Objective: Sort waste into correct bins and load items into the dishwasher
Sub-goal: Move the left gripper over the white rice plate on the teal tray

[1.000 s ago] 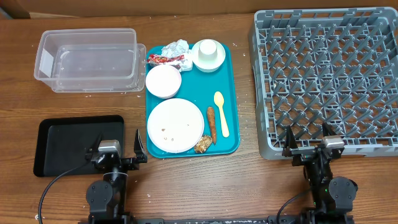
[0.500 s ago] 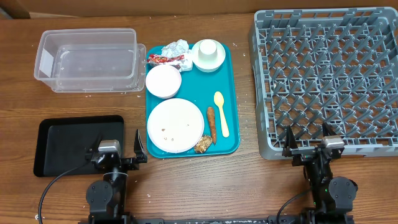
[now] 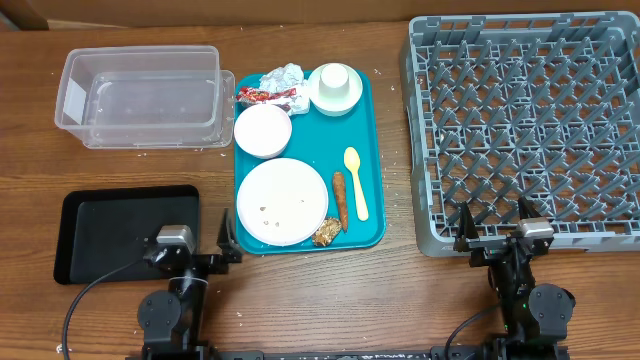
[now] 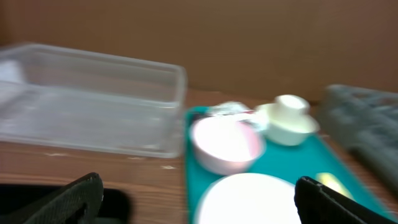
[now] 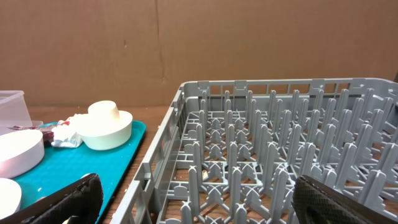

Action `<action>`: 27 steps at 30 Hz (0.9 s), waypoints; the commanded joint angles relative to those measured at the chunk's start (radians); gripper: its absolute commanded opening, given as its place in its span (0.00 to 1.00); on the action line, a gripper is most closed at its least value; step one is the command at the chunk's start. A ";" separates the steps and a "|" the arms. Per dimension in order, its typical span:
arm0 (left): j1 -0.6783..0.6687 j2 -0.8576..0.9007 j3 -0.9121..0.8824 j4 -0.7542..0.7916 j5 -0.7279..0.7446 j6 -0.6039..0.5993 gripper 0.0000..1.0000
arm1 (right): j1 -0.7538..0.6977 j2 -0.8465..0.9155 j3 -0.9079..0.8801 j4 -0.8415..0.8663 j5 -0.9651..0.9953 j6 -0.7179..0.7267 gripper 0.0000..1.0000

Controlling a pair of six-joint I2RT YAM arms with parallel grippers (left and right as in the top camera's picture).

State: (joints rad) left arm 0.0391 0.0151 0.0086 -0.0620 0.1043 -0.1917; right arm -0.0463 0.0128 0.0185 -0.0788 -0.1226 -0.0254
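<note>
While every piece of waste and every dish sits on the teal tray (image 3: 368, 120), nothing of the task looks done (neither bin nor the rack holds anything). The clear tub (image 3: 140, 95) at the far left, the black tray (image 3: 100, 235) at the near left and the grey dish rack (image 3: 525, 130) on the right of the bench all wait to be filled.

On the teal tray lie the crumpled napkin (image 3: 283, 77), the red-and-white wrapper (image 3: 265, 95), the orange stick (image 3: 340, 198) and the brown chunk (image 3: 326, 232). Beside them are the large plate (image 3: 282, 202) with a few rice grains (image 3: 268, 210) on it, a white bowl (image 3: 262, 130), a small cup (image 3: 335, 75) resting in a second bowl (image 3: 335, 98), and the yellow spoon (image 3: 355, 182). All the sorting and loading is left.

Both arms sit low at the near edge of the bench. The left tool (image 3: 190, 240) hangs between the black tray and the teal tray's near corner, jaws spread wide, grasping nothing. The right tool (image 3: 495, 228) hovers at the rack's near wall, equally wide and empty, facing across the pegs.
</note>
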 commanded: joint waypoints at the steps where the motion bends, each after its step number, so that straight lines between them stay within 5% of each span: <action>1: -0.007 -0.010 -0.003 0.018 0.365 -0.415 1.00 | -0.007 -0.009 -0.011 0.006 0.010 0.007 1.00; 7: -0.007 -0.010 -0.003 0.045 0.478 -0.665 1.00 | -0.007 -0.009 -0.011 0.006 0.010 0.007 1.00; 11: -0.007 -0.010 0.008 0.261 0.610 -0.634 1.00 | -0.007 -0.009 -0.011 0.006 0.010 0.007 1.00; 13: -0.007 -0.010 0.047 0.251 0.618 -0.634 1.00 | -0.007 -0.009 -0.011 0.006 0.010 0.007 1.00; 20: -0.007 0.065 0.369 -0.200 0.476 -0.389 1.00 | -0.007 -0.009 -0.011 0.006 0.010 0.007 1.00; 27: -0.014 0.526 0.846 -0.638 0.432 -0.193 1.00 | -0.007 -0.009 -0.011 0.006 0.010 0.007 1.00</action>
State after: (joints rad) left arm 0.0391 0.3305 0.6777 -0.5724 0.5690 -0.5232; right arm -0.0463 0.0128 0.0185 -0.0788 -0.1226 -0.0257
